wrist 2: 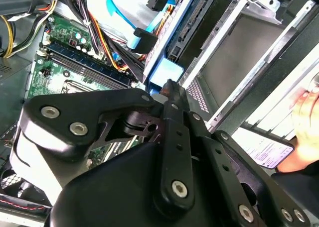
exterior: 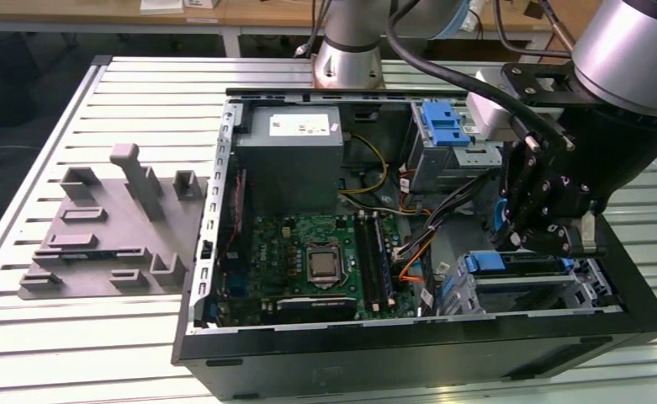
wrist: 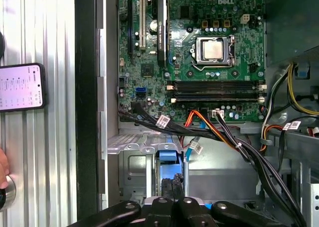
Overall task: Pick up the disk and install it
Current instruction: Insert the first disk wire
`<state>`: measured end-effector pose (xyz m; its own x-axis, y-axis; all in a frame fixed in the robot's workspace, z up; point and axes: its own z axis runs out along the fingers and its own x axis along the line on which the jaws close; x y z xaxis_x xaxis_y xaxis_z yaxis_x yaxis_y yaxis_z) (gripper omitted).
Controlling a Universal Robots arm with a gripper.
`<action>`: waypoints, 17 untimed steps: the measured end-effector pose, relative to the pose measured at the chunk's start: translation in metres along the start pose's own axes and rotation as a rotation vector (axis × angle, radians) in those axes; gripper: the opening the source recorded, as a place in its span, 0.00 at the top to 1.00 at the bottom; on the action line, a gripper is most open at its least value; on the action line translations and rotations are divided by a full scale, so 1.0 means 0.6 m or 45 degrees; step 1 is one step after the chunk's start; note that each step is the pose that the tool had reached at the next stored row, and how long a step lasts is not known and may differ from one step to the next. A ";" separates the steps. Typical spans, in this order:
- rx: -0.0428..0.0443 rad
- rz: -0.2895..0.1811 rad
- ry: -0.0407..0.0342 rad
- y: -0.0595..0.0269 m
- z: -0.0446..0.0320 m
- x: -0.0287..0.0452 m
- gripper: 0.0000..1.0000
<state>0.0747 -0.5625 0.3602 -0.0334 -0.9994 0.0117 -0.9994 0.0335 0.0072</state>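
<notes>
Fingers (wrist: 172,187) of mine look pressed together on the disk's (exterior: 519,263) blue carrier edge, the disk sitting in the drive cage (exterior: 575,290) at three o'clock from the motherboard (exterior: 311,261).

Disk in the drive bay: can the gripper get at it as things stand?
Probably yes. The gripper hangs right at the disk, whose blue bracket shows in the open bay; the cables run beside it, not across.
</notes>
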 end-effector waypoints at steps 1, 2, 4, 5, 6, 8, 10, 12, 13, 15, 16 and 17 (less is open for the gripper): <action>0.000 0.000 0.0000 0.000 0.000 0.000 0.89; 0.000 0.000 0.0000 0.000 0.000 0.000 0.89; 0.000 0.000 0.0000 0.000 0.000 0.000 0.89; 0.000 0.000 -0.0001 0.000 0.000 0.000 0.89; 0.000 0.000 -0.0001 0.000 0.000 0.000 0.89; 0.000 0.000 -0.0002 -0.003 0.000 0.000 0.89; 0.000 0.000 -0.0002 -0.012 0.000 0.000 0.89; 0.000 0.000 -0.0001 -0.026 0.000 -0.001 0.89; 0.000 0.000 -0.0001 -0.033 0.000 -0.001 0.89; 0.000 0.000 -0.0001 -0.049 0.000 -0.002 0.89; 0.000 0.000 -0.0002 -0.056 0.000 -0.002 0.89; 0.000 0.000 0.0001 -0.063 0.000 -0.003 0.89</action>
<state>0.1128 -0.5622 0.3597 -0.0334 -0.9994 0.0118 -0.9994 0.0335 0.0072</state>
